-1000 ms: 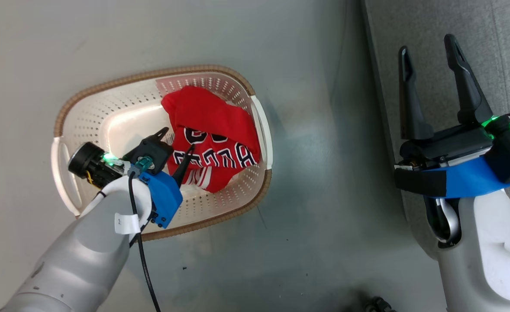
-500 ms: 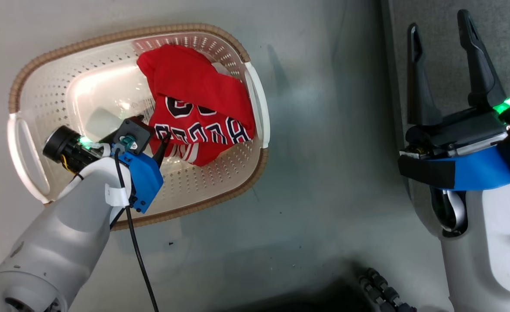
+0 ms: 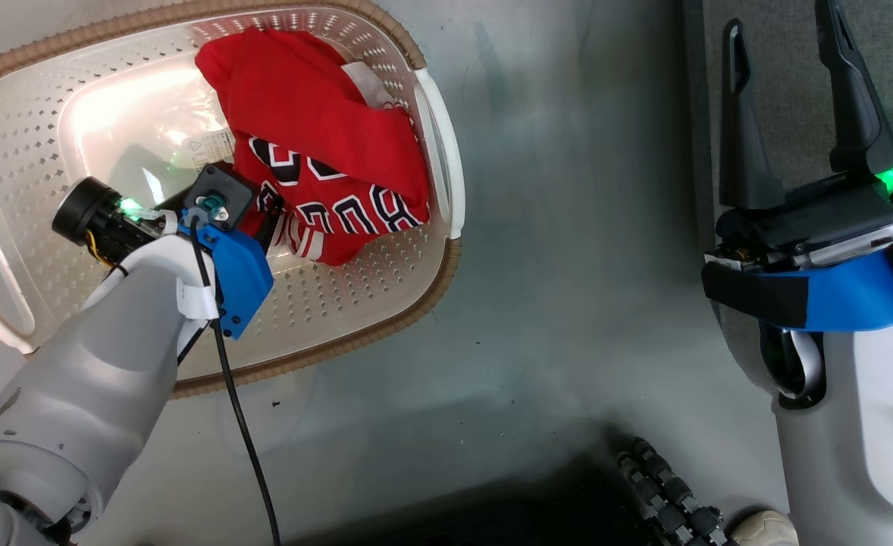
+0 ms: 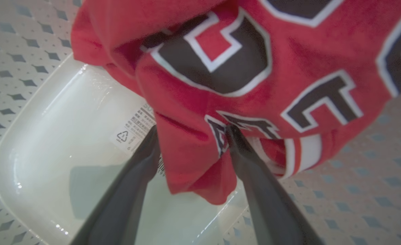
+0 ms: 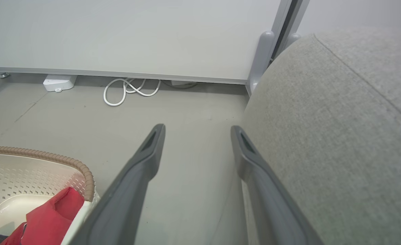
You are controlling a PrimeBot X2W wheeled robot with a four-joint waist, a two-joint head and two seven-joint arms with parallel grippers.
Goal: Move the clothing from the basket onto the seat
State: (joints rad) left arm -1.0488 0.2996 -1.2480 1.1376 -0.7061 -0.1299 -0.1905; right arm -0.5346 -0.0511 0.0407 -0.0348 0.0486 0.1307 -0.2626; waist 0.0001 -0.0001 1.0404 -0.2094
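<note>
left fingers moved in, straddling jersey fold

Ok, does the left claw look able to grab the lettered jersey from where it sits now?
Probably yes. The left claw is open inside the basket, its fingers either side of a fold of the jersey, which is not yet gripped. Closing should catch it.

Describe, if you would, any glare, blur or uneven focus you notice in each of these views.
Head view: strong glare whitens the bottom of the basket. Left wrist view: the jersey near the lens is soft, the left gripper's fingers blurred, the label fairly crisp. Right wrist view: even light, the weave of the seat visible, the right gripper's fingers soft.
</note>
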